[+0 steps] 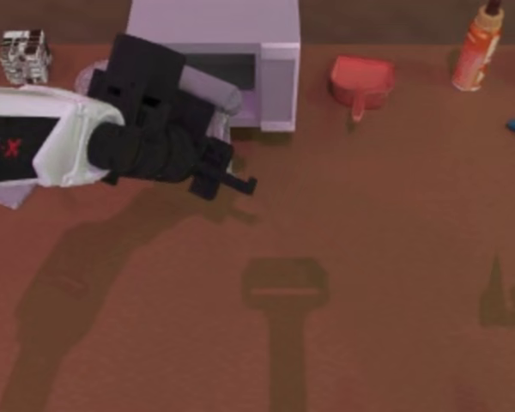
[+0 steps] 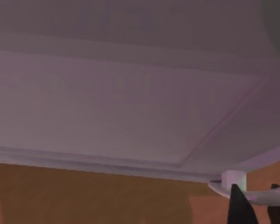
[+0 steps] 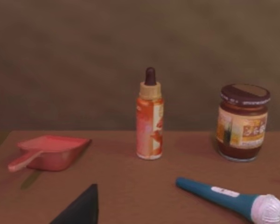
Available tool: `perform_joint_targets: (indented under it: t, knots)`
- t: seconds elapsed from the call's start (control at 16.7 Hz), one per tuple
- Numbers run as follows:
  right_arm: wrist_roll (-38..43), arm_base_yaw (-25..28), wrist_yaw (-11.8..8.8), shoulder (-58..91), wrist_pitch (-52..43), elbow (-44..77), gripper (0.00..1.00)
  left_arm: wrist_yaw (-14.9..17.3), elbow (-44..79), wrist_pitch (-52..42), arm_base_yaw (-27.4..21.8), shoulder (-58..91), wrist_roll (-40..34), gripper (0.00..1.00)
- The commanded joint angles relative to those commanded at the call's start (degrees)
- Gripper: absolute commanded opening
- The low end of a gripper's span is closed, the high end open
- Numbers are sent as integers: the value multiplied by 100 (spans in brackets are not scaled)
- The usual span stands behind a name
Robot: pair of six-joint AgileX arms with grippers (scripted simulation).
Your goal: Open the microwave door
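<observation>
Brown table [image 1: 369, 257] carries your microwave [image 1: 215, 51] at the back. Its microwave door [image 1: 202, 90] hangs ajar just behind your left gripper [image 1: 232, 176]; whether the jaws grip, you cannot tell

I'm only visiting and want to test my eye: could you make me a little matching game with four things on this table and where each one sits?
Things:
1. microwave
2. red scoop
3. orange bottle
4. left gripper

Places:
A. far right of the table's back edge
B. just in front of the microwave's open front
C. back of the table, left of centre
D. on the table between the microwave and the bottle

Pairs: 1-C, 2-D, 3-A, 4-B
</observation>
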Motion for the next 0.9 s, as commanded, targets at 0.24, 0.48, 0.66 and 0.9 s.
perform_joint_targets:
  t: [0.24,0.48,0.66,0.9]
  knots:
    - [0,0,0,0,0,0,100,93,-34,-15,-9,-12,40,0]
    - [0,0,0,0,0,0,100,249,-109,-21,118,-97,287,0]
    - [0,0,0,0,0,0,100,277,-128,-28,140,-105,332,0]
    - [0,0,0,0,0,0,100,277,-128,-28,140,-105,332,0]
